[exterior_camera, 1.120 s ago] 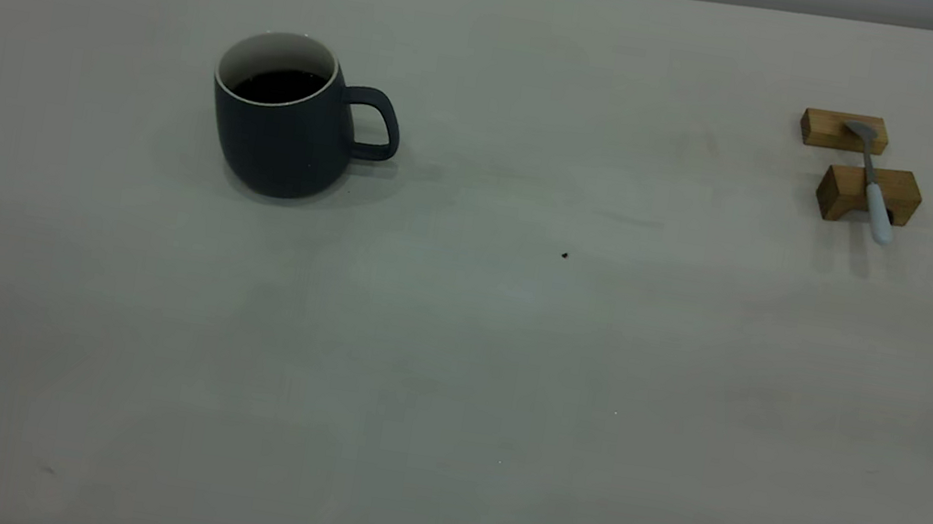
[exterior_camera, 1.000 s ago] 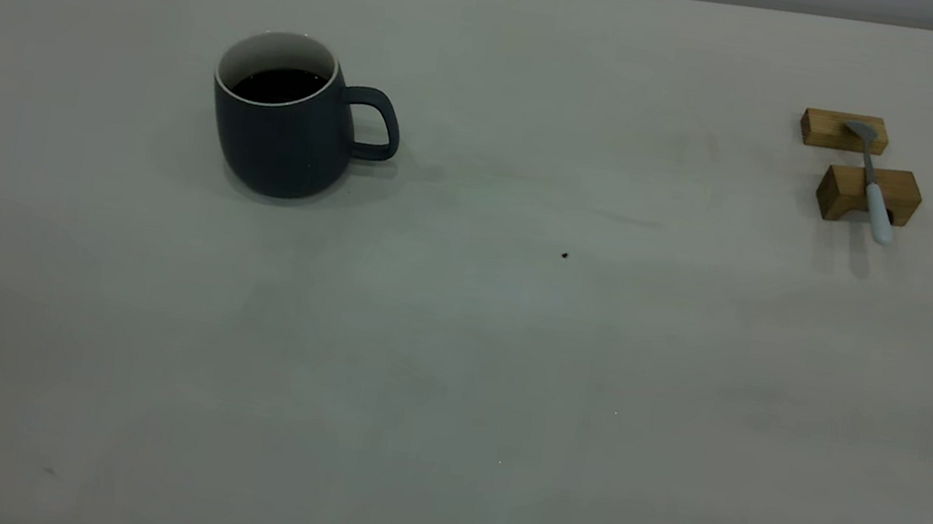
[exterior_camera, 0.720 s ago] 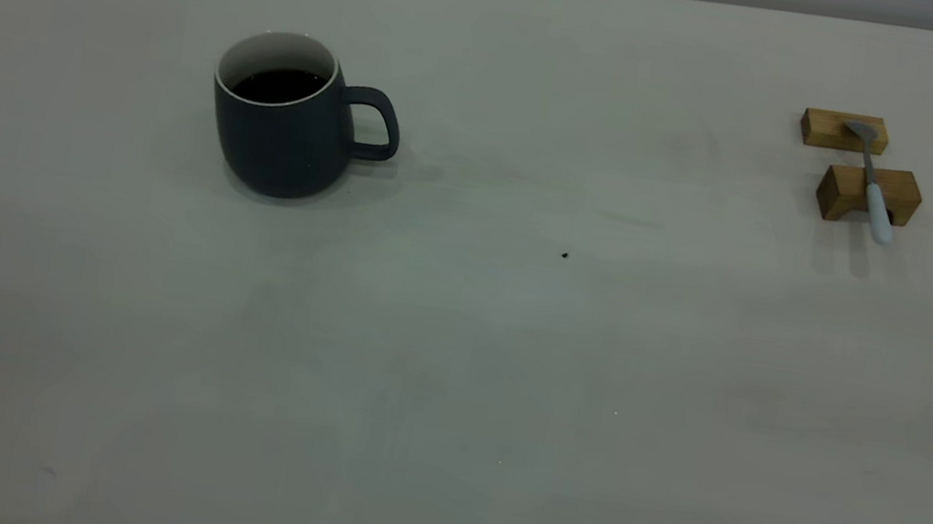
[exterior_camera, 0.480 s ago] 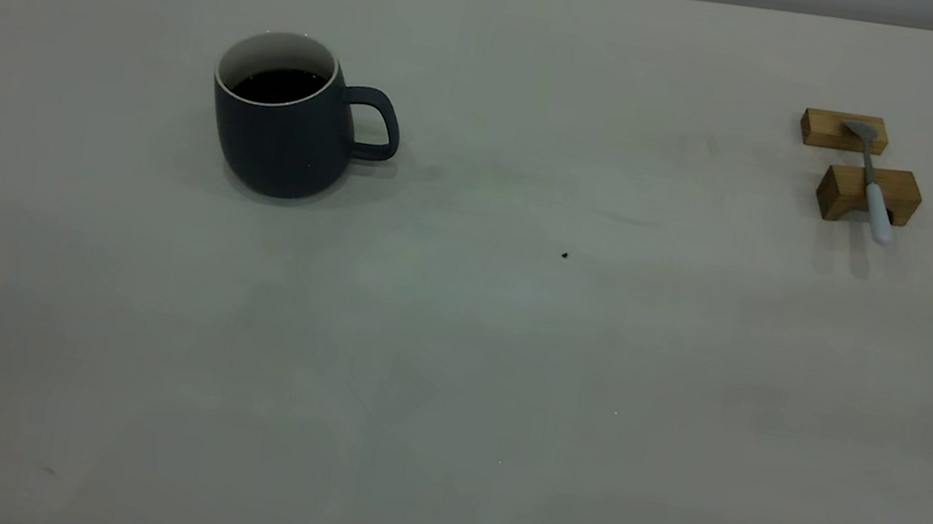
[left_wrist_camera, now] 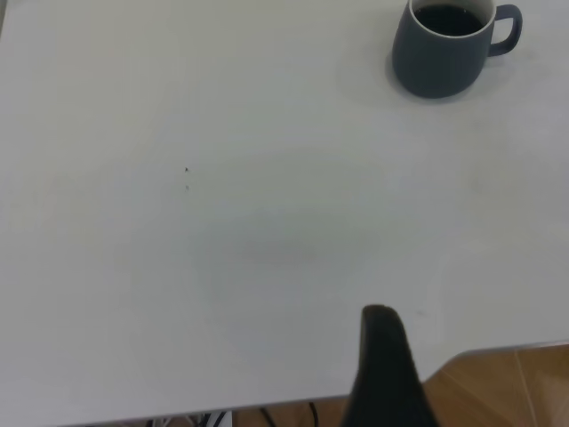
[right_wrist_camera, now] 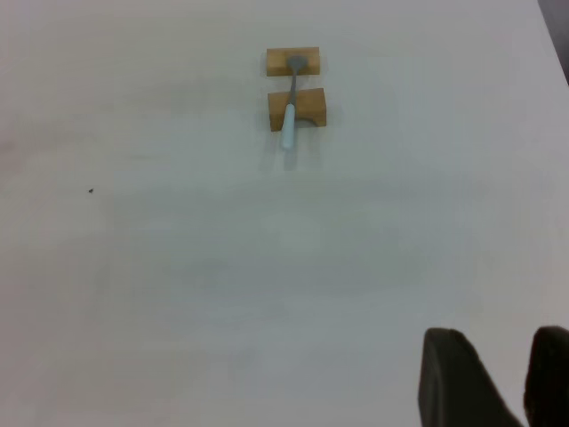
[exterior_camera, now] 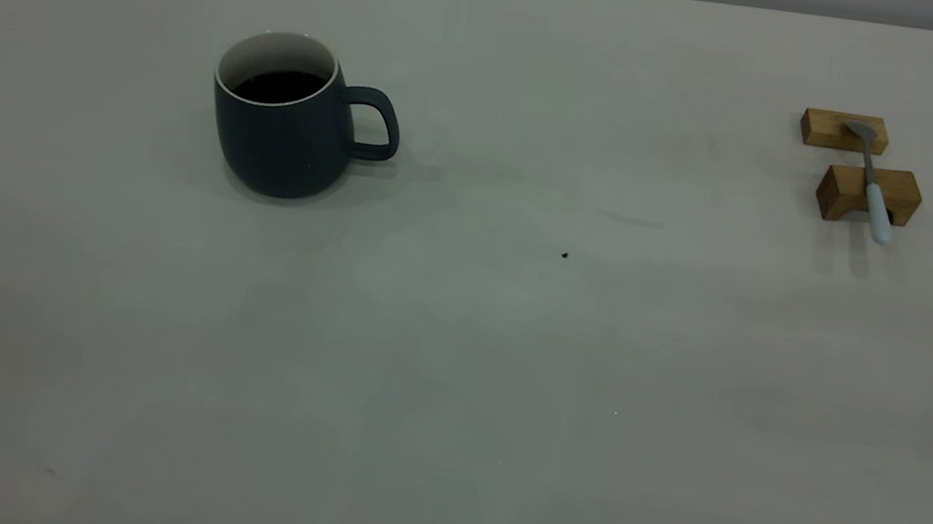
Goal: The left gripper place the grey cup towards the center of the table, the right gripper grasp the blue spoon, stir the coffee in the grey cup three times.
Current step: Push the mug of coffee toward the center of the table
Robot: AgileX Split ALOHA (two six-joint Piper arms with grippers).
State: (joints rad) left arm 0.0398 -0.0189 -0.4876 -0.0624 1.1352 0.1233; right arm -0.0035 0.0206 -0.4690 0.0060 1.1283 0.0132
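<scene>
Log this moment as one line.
mug: left of table centre, untouched | spoon: across two wooden blocks | right tool: open, far back

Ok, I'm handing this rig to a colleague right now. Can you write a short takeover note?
Left gripper: back at the near table edge, far from the cup, holding nothing; only one finger shows.
Right gripper: also back near the edge, open and empty.
Grey cup: upright on the left part of the table, handle toward the center, coffee inside.
Blue spoon: lying across two wooden blocks at far right.
Done: nothing.
Left: move the cup to center, grasp the spoon, stir three times.
</scene>
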